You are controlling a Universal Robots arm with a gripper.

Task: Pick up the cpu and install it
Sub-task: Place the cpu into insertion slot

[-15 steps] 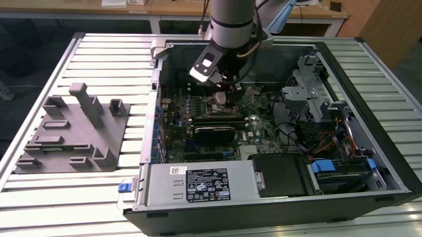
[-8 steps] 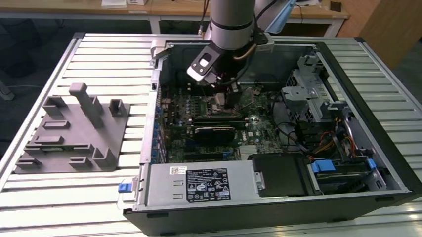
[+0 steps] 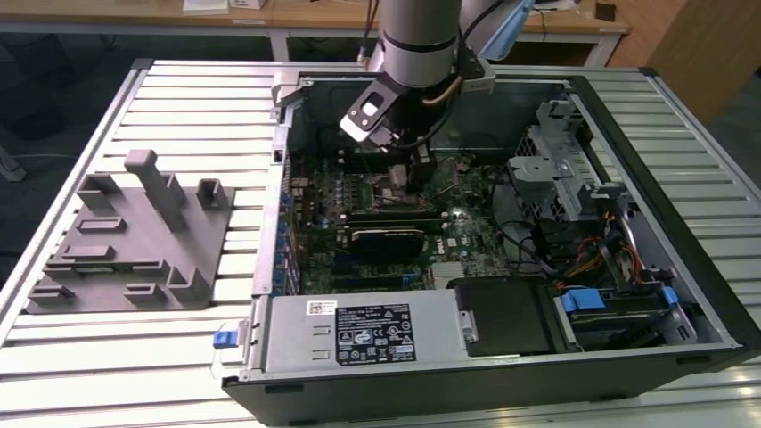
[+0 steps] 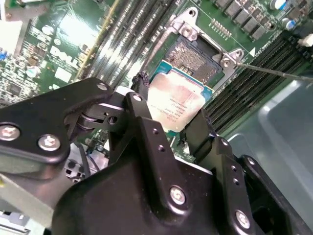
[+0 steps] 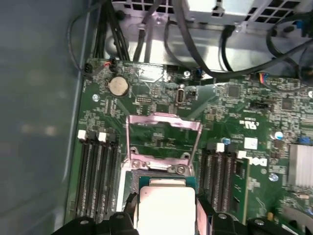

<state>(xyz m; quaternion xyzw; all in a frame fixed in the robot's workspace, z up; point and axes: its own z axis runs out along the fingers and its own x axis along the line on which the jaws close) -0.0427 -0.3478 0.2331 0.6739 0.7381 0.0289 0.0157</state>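
End effector (image 4: pixel 168 110) holds cpu (image 4: pixel 178 103) between memory slots (image 4: pixel 124 44).

The cpu (image 4: pixel 177 105) has a pale silver top with a faint pinkish smudge and a thin teal rim, and the gripper (image 4: pixel 170 113) is matt black with bright silver screw heads. The board (image 5: pixel 161 142) is deep green, speckled with tiny white print, and carries black slots (image 5: pixel 98 176) with white end clips and one silver round battery (image 5: pixel 118 86). In the exterior view the table (image 3: pixel 178 107) is pale grey in long ribbed stripes, the plastic block (image 3: pixel 131 241) flat mid grey, and the case (image 3: pixel 500 392) black, with blue clips (image 3: pixel 583 299) and orange wires (image 3: pixel 585 265).
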